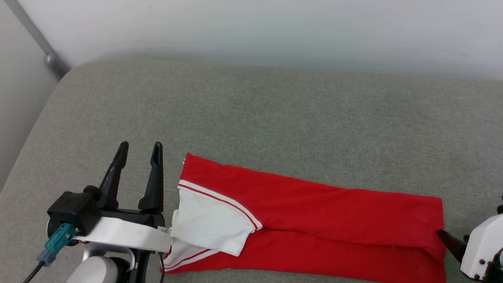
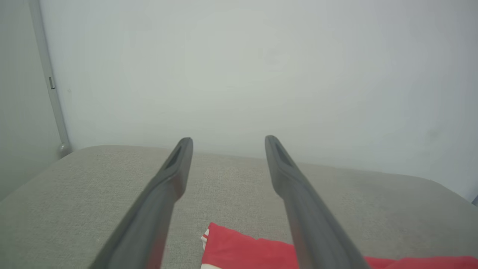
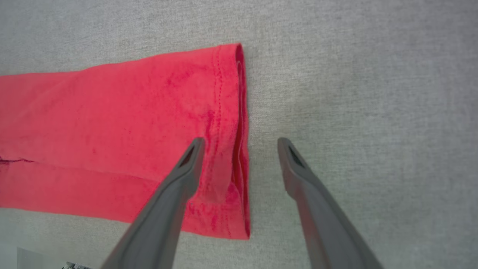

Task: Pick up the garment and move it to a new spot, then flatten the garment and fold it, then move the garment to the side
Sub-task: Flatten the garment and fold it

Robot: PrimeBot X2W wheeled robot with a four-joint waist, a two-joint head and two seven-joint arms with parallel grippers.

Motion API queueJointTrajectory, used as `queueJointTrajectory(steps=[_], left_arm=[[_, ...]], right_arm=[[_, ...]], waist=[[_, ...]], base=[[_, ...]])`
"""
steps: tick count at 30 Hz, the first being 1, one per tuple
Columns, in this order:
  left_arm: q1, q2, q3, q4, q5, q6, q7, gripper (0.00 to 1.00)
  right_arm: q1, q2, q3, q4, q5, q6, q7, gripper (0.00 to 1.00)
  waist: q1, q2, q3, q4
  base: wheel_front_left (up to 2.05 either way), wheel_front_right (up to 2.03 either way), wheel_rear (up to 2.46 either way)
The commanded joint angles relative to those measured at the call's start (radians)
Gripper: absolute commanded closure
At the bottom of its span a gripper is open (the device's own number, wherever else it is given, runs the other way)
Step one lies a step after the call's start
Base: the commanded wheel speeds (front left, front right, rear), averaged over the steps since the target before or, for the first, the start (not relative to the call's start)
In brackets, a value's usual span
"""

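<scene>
Red cotton-looking cloth, folded lengthwise into a long strip: the shirt lies on the grey cushion near its front edge, white sleeve doubled over at the left end and the stitched hem at the right end. It looks light, limp and thin. I'd expect it to sag and unfold if lifted from one point, and to drag on the rough upholstery rather than slide. The safest holds seem to be the two short ends, pinching through all the layers at once: at the hem on the right, and at the shoulder edge by the sleeve on the left.

The left gripper stands just beside the sleeve end with its fingers spread wide. It holds nothing and points toward the wall.

The right gripper hangs over the hem end, fingers equally far apart and empty. One is above the red cloth, the other above bare cushion. Whether the tips touch the fabric, I cannot tell.
</scene>
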State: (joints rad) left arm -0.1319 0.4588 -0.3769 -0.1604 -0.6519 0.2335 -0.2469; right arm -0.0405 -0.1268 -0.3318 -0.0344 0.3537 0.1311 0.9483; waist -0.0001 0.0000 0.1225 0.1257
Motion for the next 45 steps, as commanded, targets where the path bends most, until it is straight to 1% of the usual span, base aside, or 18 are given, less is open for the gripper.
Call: queueJointTrajectory(steps=[1,3,4,10,11,12,13,14,21,26,29,34,41,45], left_arm=[[-0.011,-0.006,0.001,0.001,0.007,-0.003,-0.004,0.00],[-0.025,-0.012,0.006,0.006,0.013,-0.010,-0.008,0.00],[-0.041,-0.018,0.008,0.015,0.028,-0.018,-0.012,0.00],[-0.059,-0.023,0.004,0.011,0.049,-0.014,-0.013,0.00],[-0.059,-0.022,0.003,0.010,0.052,-0.015,-0.013,0.00],[-0.059,-0.021,0.002,0.011,0.051,-0.015,-0.013,0.00],[-0.061,-0.020,0.001,0.012,0.051,-0.015,-0.013,0.00],[-0.060,-0.014,-0.001,0.016,0.056,-0.013,-0.010,0.00],[-0.046,-0.001,-0.010,0.014,0.070,-0.001,0.002,0.00],[-0.021,0.013,-0.010,0.011,0.079,0.023,0.019,0.00],[-0.008,0.022,-0.007,0.003,0.084,0.040,0.030,0.00],[0.004,0.029,-0.009,-0.021,0.089,0.054,0.040,0.00],[0.024,0.034,-0.006,-0.025,0.093,0.071,0.036,0.00],[0.042,0.030,0.006,-0.021,0.075,0.070,0.031,0.00]], right_arm=[[-0.016,0.002,0.000,0.002,-0.008,-0.001,-0.006,0.00],[-0.031,0.010,0.000,0.021,-0.006,-0.001,-0.011,0.00],[-0.044,0.023,0.011,0.082,0.002,-0.001,-0.006,0.00],[-0.047,0.044,0.026,0.187,0.022,-0.001,-0.004,0.00],[-0.050,0.045,0.032,0.201,0.023,-0.001,-0.002,0.18],[-0.052,0.047,0.036,0.213,0.030,-0.001,-0.002,0.59],[-0.054,0.050,0.039,0.222,0.037,-0.001,-0.005,0.67],[-0.069,0.050,0.056,0.229,0.052,-0.001,-0.018,1.00],[-0.091,0.003,0.075,0.209,0.078,-0.001,-0.058,1.00],[-0.090,-0.031,0.088,0.174,0.095,-0.001,-0.061,1.00],[-0.088,-0.047,0.075,0.163,0.100,-0.001,-0.053,1.00],[-0.097,-0.077,0.007,0.143,0.082,-0.001,-0.037,1.00],[-0.093,-0.122,-0.153,0.113,0.047,-0.001,-0.014,1.00],[-0.099,-0.127,-0.193,0.098,0.048,-0.001,0.004,1.00]], waist=[[0.0001,0.0000,0.026,0.022],[0.0001,0.0000,0.046,0.032],[0.0001,0.0000,0.073,0.040],[0.0001,0.0000,0.094,0.036],[0.0001,0.0000,0.096,0.035],[0.0001,0.0000,0.097,0.033],[0.0001,0.0000,0.098,0.032],[0.0001,0.0000,0.096,0.027],[0.0001,0.0000,0.062,0.019],[0.0001,0.0000,0.016,-0.001],[0.0001,0.0000,-0.002,-0.016],[0.0001,0.0000,-0.011,-0.041],[0.0001,0.0000,-0.018,-0.075],[0.0001,0.0000,-0.024,-0.096]], base=[[0.00,0.00,0.00],[0.00,0.00,0.00],[0.00,0.00,0.00],[0.00,0.00,0.00],[0.00,0.00,0.00],[0.00,0.00,0.00],[0.00,0.00,0.00],[0.00,0.00,0.00],[0.00,0.00,0.00],[0.00,0.00,0.00],[0.00,0.00,0.00],[0.00,0.00,0.00],[0.00,0.00,0.00],[0.00,0.00,0.00]])
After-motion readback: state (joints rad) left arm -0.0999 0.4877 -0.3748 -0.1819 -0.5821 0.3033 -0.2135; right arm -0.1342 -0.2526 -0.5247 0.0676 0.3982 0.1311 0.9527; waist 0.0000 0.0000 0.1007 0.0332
